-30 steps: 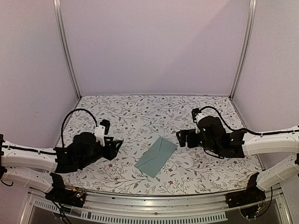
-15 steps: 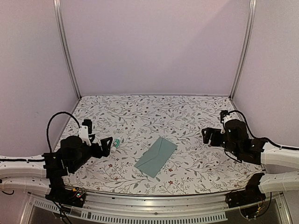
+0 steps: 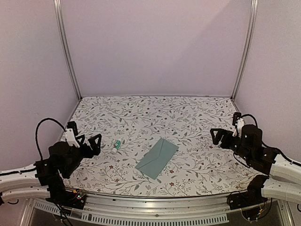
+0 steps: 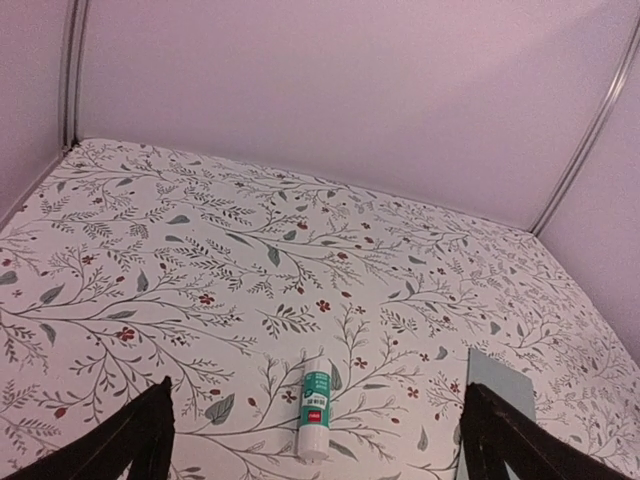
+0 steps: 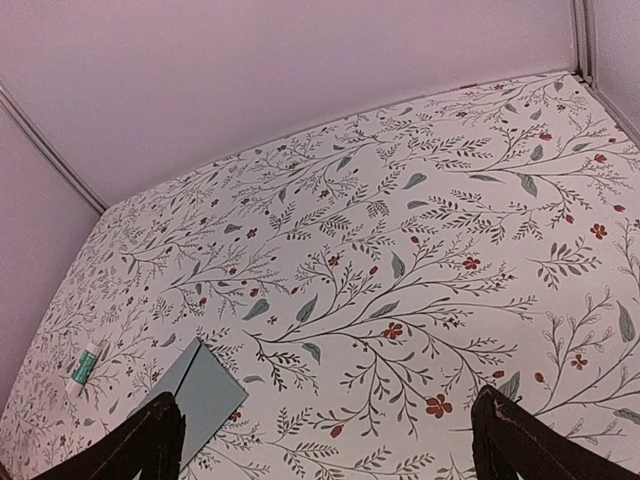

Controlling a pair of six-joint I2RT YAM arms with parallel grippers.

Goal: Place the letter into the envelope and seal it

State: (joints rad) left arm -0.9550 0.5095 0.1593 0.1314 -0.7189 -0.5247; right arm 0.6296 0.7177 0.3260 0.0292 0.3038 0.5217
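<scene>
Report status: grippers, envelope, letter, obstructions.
Left gripper and right gripper open, empty, at the table's sides. Envelope flat mid-table, flap down; no letter in view. Glue stick lying left of envelope, not touching.

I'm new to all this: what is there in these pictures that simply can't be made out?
1. The letter: in no view; the envelope is opaque, so whether it is inside stays hidden.
2. The envelope flap: too small in the top view to tell if sealed.
3. Left wrist view: only a corner of the envelope shows; the bottom edge cuts the rest.
4. The glue stick: label print too small to read.
</scene>
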